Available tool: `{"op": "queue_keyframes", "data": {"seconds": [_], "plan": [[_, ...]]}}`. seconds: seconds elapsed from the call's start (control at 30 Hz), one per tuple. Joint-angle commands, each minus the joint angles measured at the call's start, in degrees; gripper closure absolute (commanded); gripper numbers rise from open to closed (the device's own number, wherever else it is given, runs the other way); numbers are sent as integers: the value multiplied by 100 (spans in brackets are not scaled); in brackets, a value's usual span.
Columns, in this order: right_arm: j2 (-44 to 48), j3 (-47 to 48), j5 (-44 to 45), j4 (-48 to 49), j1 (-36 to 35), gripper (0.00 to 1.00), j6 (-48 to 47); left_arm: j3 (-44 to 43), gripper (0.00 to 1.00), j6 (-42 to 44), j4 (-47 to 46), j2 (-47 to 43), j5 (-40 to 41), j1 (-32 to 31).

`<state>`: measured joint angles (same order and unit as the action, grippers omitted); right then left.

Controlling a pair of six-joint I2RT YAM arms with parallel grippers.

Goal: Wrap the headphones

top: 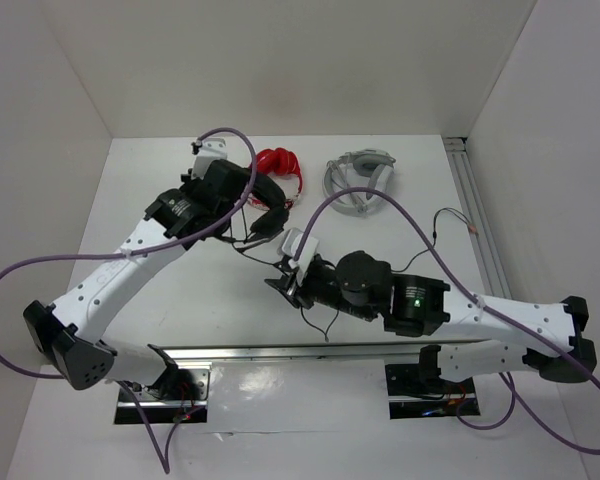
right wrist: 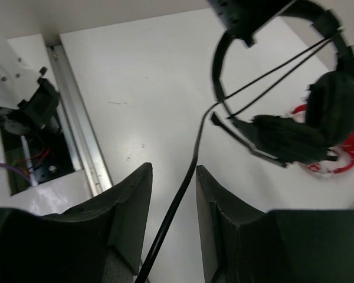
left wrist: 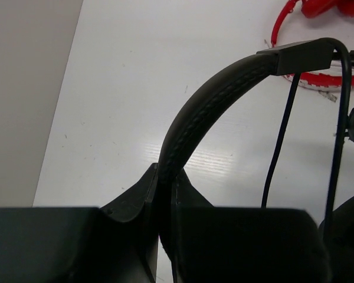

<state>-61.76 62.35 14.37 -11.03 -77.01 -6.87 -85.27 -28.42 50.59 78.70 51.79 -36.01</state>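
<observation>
**A:** Where are the headphones (top: 268,212) right now?

**B:** Lifted off the table, just on the near side of the red headphones (top: 280,162). They hang from the left gripper (left wrist: 165,177), whose fingers are pressed together on the headband (left wrist: 212,94).

**A:** And the right gripper (right wrist: 173,171)?

**B:** Further out on that same near side of the red headphones. Its fingers stand apart, and the cable (right wrist: 189,183) runs loosely between them without being pinched, as far as the wrist view shows.

**A:** So which step is this?

**B:** Winding, I'd say, and early on. Two thin strands cross the arc under the headband, so some cable looks laid, but a long tail leads away through the right fingers.

**A:** What does the next move call for?

**B:** Probably the right fingers closing on the cable, or guiding it taut, to carry another turn around the band. Meanwhile the left grip has to hold steady, because slack could let the laid strands slip off.
</observation>
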Motion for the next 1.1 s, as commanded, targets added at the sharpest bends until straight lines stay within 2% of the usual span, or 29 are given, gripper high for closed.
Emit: {"op": "queue_keyframes", "data": {"seconds": [0.0, 0.1, 0.2, 0.4, 0.43, 0.57, 0.63, 0.67, 0.8, 0.97, 1.07], "plan": [[190, 375, 653, -619, -33, 100, -472, 98, 100, 469, -339, -477, -108, -248], [251, 436, 1110, -891, -33, 100, -666, 160, 100, 698, -278, -654, -275, -450], [374, 436, 1533, -963, -33, 100, -807, 520, 100, 1041, -138, -917, -3, -827], [428, 559, 2665, -1007, -33, 100, -1176, 881, 100, 1199, 240, -1225, -730, -1443], [367, 559, 2859, -1007, -33, 100, -1289, 881, 100, 1251, 241, -1321, -1167, -1514], [261, 420, 3956, -384, -33, 100, -1824, 750, 100, 1453, 548, -1374, -1654, -1874], [261, 252, 4248, 257, -33, 100, -2167, 697, 100, 1454, 619, -1374, -1890, -2164], [261, 130, 4406, 407, -33, 100, -2421, 627, 100, 1506, 697, -1374, -2257, -2234], [261, -55, 4268, 830, 274, 99, -2565, 512, 100, 1568, 698, -1689, -2971, -2420], [445, -249, 3907, 1138, 774, 92, -2364, -14, 100, 1700, 698, -2288, -3824, -2420], [550, -153, 3442, 918, 942, 87, -2099, -313, 100, 1770, 882, -2402, -3887, -2420]]}}
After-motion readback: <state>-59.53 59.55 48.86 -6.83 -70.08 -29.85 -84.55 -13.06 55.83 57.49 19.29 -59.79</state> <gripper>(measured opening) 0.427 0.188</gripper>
